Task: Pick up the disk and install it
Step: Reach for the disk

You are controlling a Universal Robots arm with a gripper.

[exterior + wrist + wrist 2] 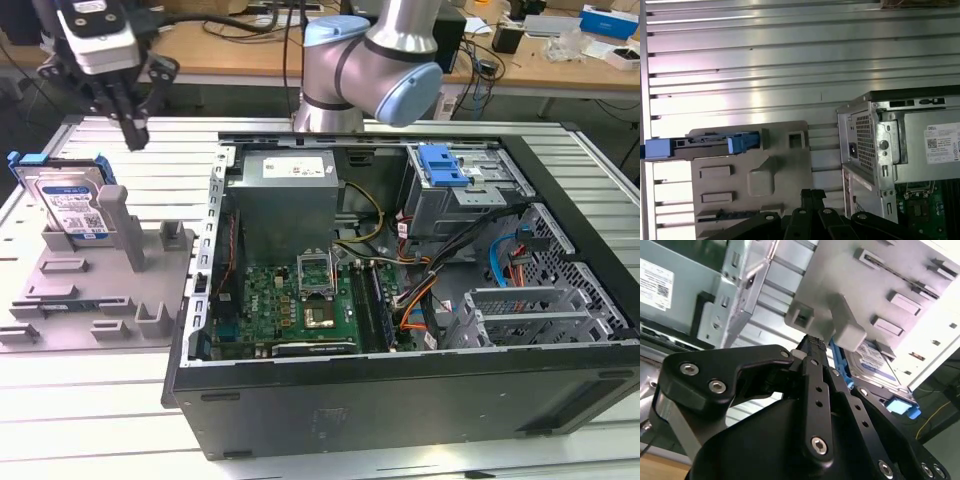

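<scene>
The disk [66, 203], a silver drive with a white-and-blue label in a blue carrier, stands on edge in the grey holder [100, 305] at the exterior view's left. The second wrist view has the disk [874, 361] beyond the fingers, and the first wrist view has the disk [715, 144] edge-on. My gripper [132, 137] hangs above the holder, slightly toward the exterior view's right of the disk and apart from it. Its black fingers [815, 385] lie pressed together with nothing between them; the gripper [812, 193] tips also meet in the first wrist view.
An open computer case [400, 405] lies on the slatted metal table [90, 410], with a motherboard [300, 305], a power supply [290, 195] and a drive cage with a blue latch [443, 165] inside. The arm's base [360, 60] stands behind the case.
</scene>
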